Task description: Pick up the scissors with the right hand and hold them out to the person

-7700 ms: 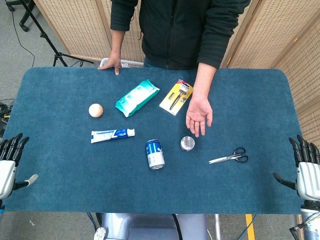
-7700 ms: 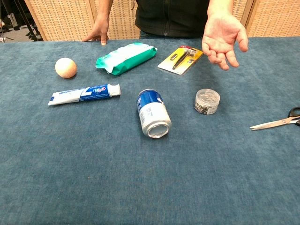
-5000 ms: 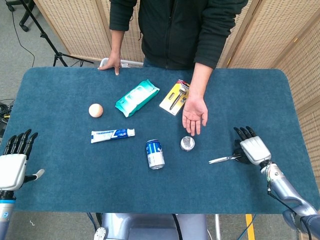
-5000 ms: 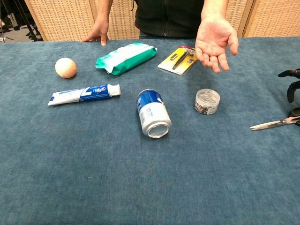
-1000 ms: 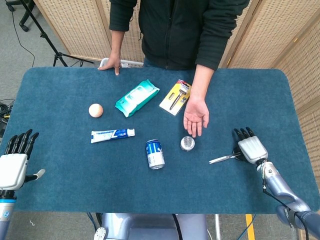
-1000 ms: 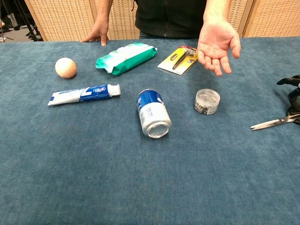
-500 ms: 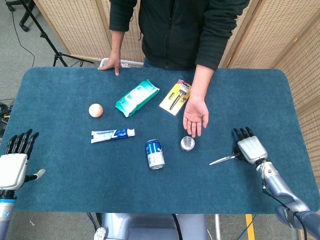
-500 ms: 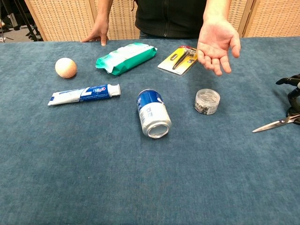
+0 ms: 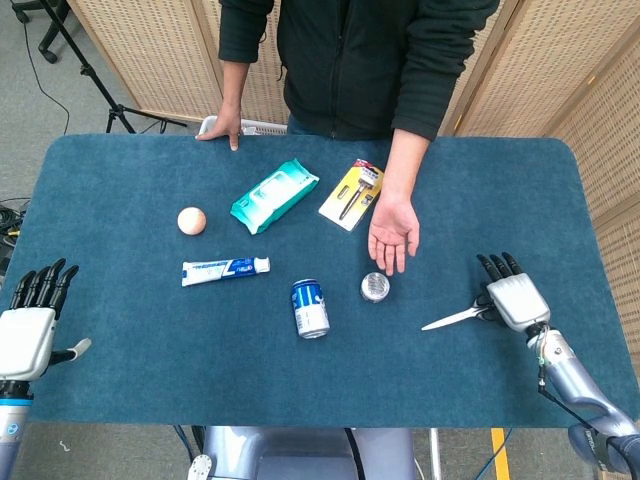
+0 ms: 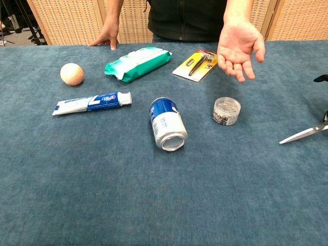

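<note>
My right hand (image 9: 516, 300) grips the scissors (image 9: 455, 318) at the handles; the blades jut out beyond my fingers toward the can (image 9: 310, 308). Risk: the hold is shallow, so the scissors could pivot or drop in transit to the palm (image 9: 394, 232). My left hand (image 9: 27, 335) is open. Against 0.5 s earlier, the blades sit higher.

A blue-carpeted table (image 9: 130, 380) carried a peach-coloured ball (image 9: 192, 220), a green wipes pack (image 9: 273, 196), a yellow carded tool pack (image 9: 352, 194), a toothpaste tube (image 9: 225, 270), a blue can (image 9: 310, 308) lying on its side and a small clear round tub (image 9: 375, 287) beside it.
</note>
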Robot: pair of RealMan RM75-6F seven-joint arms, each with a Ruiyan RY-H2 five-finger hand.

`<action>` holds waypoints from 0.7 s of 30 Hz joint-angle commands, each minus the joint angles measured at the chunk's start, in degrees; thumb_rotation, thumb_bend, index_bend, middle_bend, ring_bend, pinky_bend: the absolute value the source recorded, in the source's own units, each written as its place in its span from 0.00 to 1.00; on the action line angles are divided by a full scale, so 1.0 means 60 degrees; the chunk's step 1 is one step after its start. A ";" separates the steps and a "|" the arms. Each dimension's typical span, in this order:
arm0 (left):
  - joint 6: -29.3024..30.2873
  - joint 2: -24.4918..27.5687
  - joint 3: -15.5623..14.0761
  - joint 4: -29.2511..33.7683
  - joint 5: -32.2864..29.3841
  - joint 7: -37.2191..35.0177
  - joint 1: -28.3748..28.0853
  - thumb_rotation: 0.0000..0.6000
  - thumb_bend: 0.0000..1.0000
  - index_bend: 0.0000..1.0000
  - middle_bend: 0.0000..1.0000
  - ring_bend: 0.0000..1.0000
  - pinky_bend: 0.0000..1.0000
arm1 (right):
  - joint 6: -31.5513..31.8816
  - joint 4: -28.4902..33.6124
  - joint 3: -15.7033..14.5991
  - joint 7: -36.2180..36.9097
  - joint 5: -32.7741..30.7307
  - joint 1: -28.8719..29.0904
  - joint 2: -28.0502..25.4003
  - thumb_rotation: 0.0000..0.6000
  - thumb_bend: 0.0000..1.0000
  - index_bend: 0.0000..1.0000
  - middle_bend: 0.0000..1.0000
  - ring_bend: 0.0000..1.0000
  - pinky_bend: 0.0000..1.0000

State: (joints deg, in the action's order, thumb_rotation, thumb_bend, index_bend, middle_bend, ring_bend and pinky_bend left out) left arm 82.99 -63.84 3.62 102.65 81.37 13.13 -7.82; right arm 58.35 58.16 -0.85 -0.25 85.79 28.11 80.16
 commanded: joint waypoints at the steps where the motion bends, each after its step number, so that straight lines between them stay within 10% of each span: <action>1: -0.0001 0.0010 -0.0010 0.0007 0.0017 -0.0016 0.0002 1.00 0.00 0.00 0.00 0.00 0.00 | 0.0385 0.0443 0.0010 0.0285 0.0056 -0.0211 -0.0377 1.00 0.54 0.67 0.04 0.00 0.00; 21: 0.0037 0.0262 -0.0122 0.0184 0.0326 -0.0511 0.0061 1.00 0.00 0.00 0.00 0.00 0.00 | 0.1118 0.4414 0.0824 0.0665 -0.0583 -0.0446 -0.2634 1.00 0.57 0.67 0.06 0.00 0.00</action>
State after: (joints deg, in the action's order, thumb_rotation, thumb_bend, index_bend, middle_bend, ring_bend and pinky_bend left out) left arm 83.23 -62.40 2.92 103.60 83.22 10.24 -7.47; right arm 64.82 81.19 2.56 5.16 83.92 25.28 66.18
